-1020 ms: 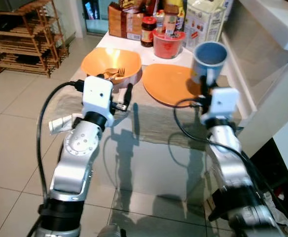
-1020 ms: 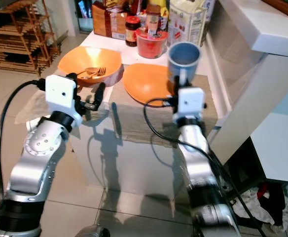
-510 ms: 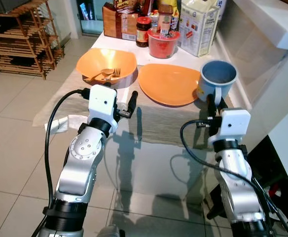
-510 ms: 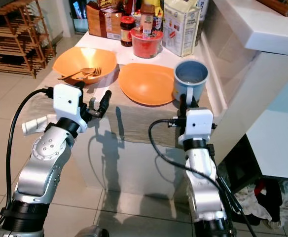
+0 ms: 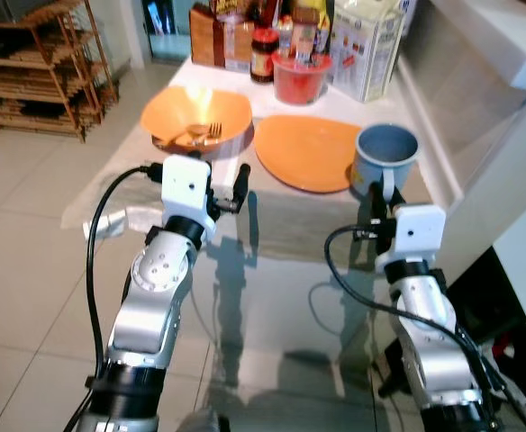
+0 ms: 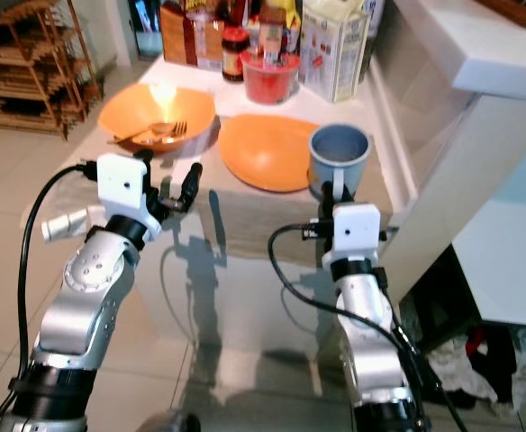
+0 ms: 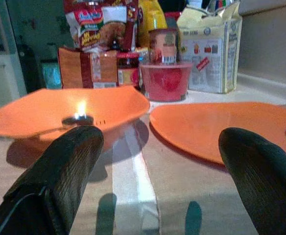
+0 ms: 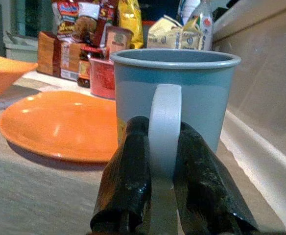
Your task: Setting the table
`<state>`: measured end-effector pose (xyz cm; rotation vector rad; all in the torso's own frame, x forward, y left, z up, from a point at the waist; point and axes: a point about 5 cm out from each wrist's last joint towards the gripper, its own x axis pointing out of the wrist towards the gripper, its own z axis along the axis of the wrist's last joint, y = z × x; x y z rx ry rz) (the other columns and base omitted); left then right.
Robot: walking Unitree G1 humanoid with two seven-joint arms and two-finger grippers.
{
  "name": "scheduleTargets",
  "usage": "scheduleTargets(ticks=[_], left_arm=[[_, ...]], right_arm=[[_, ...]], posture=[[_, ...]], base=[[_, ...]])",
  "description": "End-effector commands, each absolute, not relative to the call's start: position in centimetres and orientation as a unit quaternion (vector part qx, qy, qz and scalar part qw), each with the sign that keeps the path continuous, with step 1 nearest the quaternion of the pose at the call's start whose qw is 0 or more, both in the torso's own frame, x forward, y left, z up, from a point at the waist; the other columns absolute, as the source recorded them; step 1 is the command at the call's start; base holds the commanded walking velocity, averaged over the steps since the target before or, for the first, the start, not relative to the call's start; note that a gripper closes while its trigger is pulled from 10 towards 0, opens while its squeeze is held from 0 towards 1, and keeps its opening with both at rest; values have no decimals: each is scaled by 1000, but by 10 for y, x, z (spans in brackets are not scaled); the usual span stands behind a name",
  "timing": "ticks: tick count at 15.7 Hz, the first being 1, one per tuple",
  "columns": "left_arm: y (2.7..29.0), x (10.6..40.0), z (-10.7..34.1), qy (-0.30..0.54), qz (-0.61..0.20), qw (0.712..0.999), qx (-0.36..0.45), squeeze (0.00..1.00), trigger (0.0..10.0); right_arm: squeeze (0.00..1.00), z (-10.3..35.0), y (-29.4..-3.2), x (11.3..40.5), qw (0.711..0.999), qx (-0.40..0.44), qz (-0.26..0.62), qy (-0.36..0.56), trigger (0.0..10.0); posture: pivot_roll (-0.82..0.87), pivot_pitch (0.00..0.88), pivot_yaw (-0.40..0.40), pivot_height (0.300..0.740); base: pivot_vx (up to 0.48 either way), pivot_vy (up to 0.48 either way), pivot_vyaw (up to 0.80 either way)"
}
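Right gripper [image 8: 163,196]: its two black fingers are clenched on the pale handle of the blue metal mug [image 5: 387,155], one finger on each side.
Mug: it is held upright above the beige table runner [image 5: 290,220], at 3 o'clock from the flat orange plate [image 5: 310,152], just beside the plate's rim and near the right edge of the table.
Left gripper [image 7: 160,166]: fingers spread wide apart, grasping nothing; it hangs over the runner's near part, at 6 o'clock from the orange bowl [image 5: 195,118].
Bowl: a fork [image 5: 211,132] lies inside.
Far edge: red tub [image 5: 299,77], jar [image 5: 263,43] and cartons stand crowded at 12 o'clock.
Free room: bare runner lies between both grippers.
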<state>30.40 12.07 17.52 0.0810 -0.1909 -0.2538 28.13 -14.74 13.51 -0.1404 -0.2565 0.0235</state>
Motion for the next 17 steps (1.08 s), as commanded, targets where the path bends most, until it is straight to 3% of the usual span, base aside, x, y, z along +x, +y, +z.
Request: scheduleTargets(ticks=[1,4,9,17], left_arm=[[119,306,174,-93,-125,987,45,0,10000],[119,308,175,-96,-123,987,44,0,10000],[114,305,177,-106,-148,982,45,0,10000],[111,303,179,-116,-160,980,38,0,10000]], right_arm=[[0,131,-150,283,991,-71,11,-116,0],[0,129,-151,283,991,-74,11,-112,0],[0,128,-151,284,991,-78,13,-108,0],[0,125,-153,286,991,-81,9,-104,0]], posture=[[108,0,-43,740],[105,0,-45,740],[104,0,-47,740],[107,0,-41,740]], base=[[-360,0,0],[-343,0,0],[0,0,0],[0,-480,0]])
